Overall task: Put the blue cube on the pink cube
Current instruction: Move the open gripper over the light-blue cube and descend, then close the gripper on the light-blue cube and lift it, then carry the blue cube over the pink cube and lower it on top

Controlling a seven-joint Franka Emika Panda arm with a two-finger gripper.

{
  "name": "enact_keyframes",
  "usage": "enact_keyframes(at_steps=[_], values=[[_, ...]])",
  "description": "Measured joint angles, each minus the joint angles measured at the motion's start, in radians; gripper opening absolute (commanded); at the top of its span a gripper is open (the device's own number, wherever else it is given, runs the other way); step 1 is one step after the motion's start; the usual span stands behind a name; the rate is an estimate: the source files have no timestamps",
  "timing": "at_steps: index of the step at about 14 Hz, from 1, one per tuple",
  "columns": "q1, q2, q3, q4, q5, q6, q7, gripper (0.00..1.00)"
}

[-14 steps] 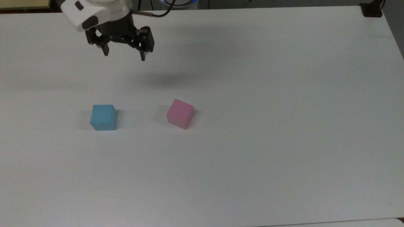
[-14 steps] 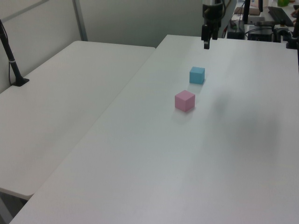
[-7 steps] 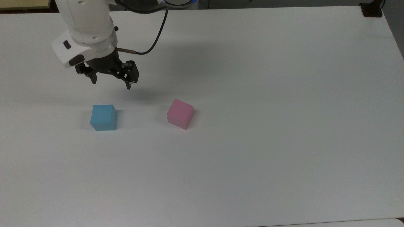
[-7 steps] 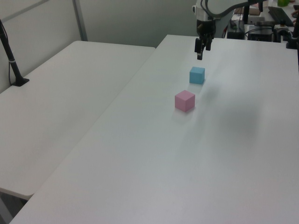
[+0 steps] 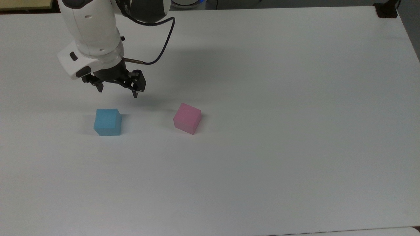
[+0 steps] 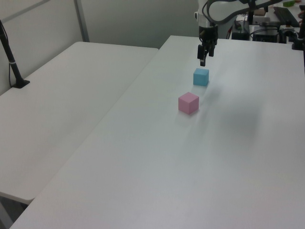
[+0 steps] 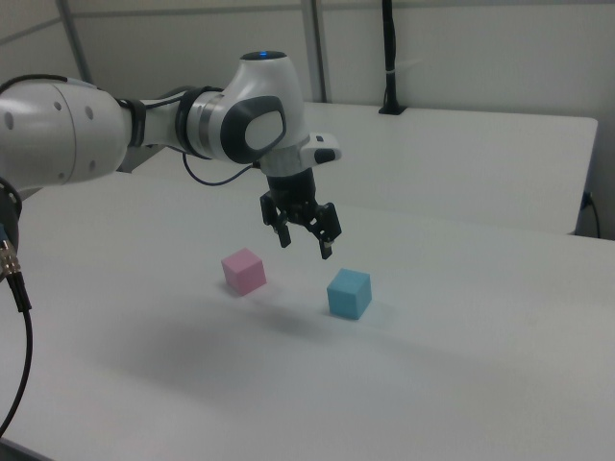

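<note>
The blue cube [image 5: 107, 122] rests on the white table, seen too in the left view [image 6: 201, 77] and the right view [image 7: 348, 293]. To its right in the top view sits the pink cube [image 5: 187, 118], a small gap away; the cube also appears in the left view [image 6: 188, 103] and the right view [image 7: 243, 271]. My gripper [image 5: 117, 93] hangs open and empty above the table, just behind the blue cube in the top view. In the right view the gripper [image 7: 306, 244] hovers above the gap between the two cubes. From the left view, the gripper [image 6: 202, 57] is above the blue cube.
The white table [image 5: 262, 147] stretches wide to the top view's right and front. A second table [image 6: 62, 119] adjoins at the left view's left, with a black post [image 6: 12, 62] on it. A cable [image 5: 160, 49] loops off my wrist.
My gripper has come down from the table's far edge toward the blue cube, staying open. Neither cube has shifted.
</note>
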Motion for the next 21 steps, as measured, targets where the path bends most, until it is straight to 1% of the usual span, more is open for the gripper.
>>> enact_keyframes(at_steps=[2,5,6,8,11,12,13,14,15,16,19,20,21], values=[[0.002,0.021,0.000,0.000,0.000,0.034,0.000,1.00],[-0.004,0.060,0.000,-0.001,-0.047,0.066,-0.024,1.00],[-0.013,0.087,0.000,0.000,-0.059,0.077,-0.033,1.00],[-0.038,0.139,-0.001,0.004,-0.066,0.148,-0.042,1.00],[-0.072,0.159,-0.002,0.014,-0.072,0.168,-0.083,1.00],[-0.074,0.165,-0.002,0.013,-0.072,0.197,-0.082,0.99],[-0.073,0.172,0.000,0.013,-0.071,0.224,-0.064,0.85],[-0.071,0.183,0.003,0.013,-0.071,0.258,-0.027,0.62],[-0.068,0.200,0.008,0.013,-0.071,0.299,0.020,0.42],[-0.061,0.211,0.010,0.013,-0.071,0.317,0.043,0.34],[-0.032,0.206,0.020,0.026,-0.071,0.321,0.056,0.34],[-0.014,0.189,0.031,0.030,-0.071,0.317,0.058,0.34],[0.009,0.164,0.047,0.030,-0.071,0.281,0.063,0.34]])
